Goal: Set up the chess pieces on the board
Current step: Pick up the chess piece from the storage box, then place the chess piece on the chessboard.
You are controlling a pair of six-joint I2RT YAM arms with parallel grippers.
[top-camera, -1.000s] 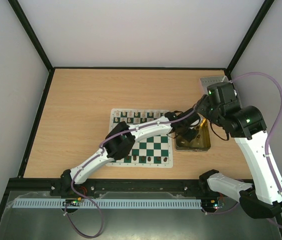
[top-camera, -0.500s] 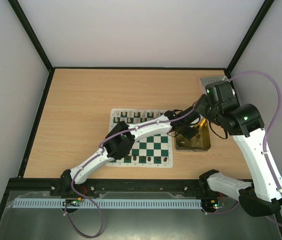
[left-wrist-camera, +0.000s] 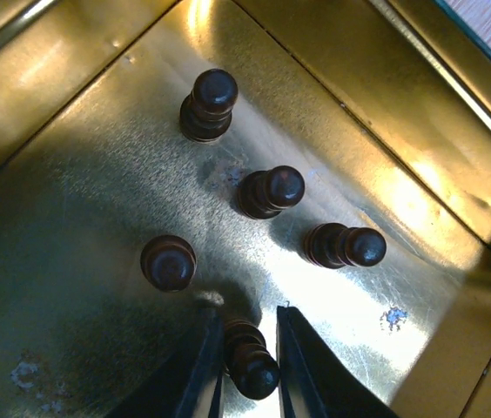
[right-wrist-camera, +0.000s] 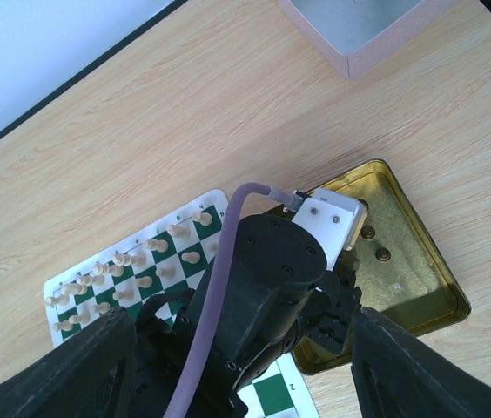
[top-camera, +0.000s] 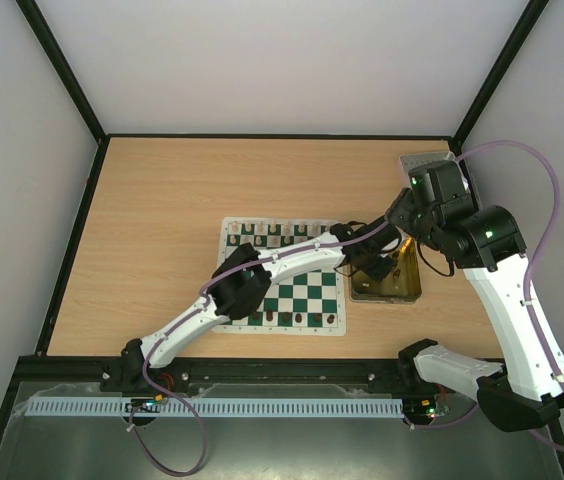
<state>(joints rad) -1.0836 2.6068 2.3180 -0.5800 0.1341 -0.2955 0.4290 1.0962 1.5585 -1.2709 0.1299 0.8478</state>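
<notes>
1. The left hand [left-wrist-camera: 246, 313] is reaching down into the yellow tray [left-wrist-camera: 454, 113]. Its two fingers [left-wrist-camera: 200, 370] are straddling one dark piece [left-wrist-camera: 247, 364] that is resting on the tray floor.
2. The fingers are sitting close on both sides of that piece. Whether they are clenching it or only flanking it cannot be told.
3. Four other dark pieces [left-wrist-camera: 270, 192] are sitting farther in. One is standing just beside the left finger, and the rest are lying apart from the hand towards the tray's middle.
4. The tray walls are rising on both sides ahead of the hand, and a rounded corner is closing in beyond the right finger. Bare floor is lying between that finger and the corner.
5. The right hand [right-wrist-camera: 241, 318] is hanging over the left arm [top-camera: 282, 262] with its fingers spread wide, grasping nothing.
6. The board [top-camera: 305, 295] is lying just left of the tray. Cream pieces [top-camera: 272, 235] are filling its far rows and brown pieces [top-camera: 302, 318] are lining its near row. The left arm is crossing over it.
7. Open wood of the bench [top-camera: 162, 190] is stretching beyond the board's far and left edges. A grey tray [top-camera: 424, 160] is sitting in the far right corner, apart from the yellow one.
</notes>
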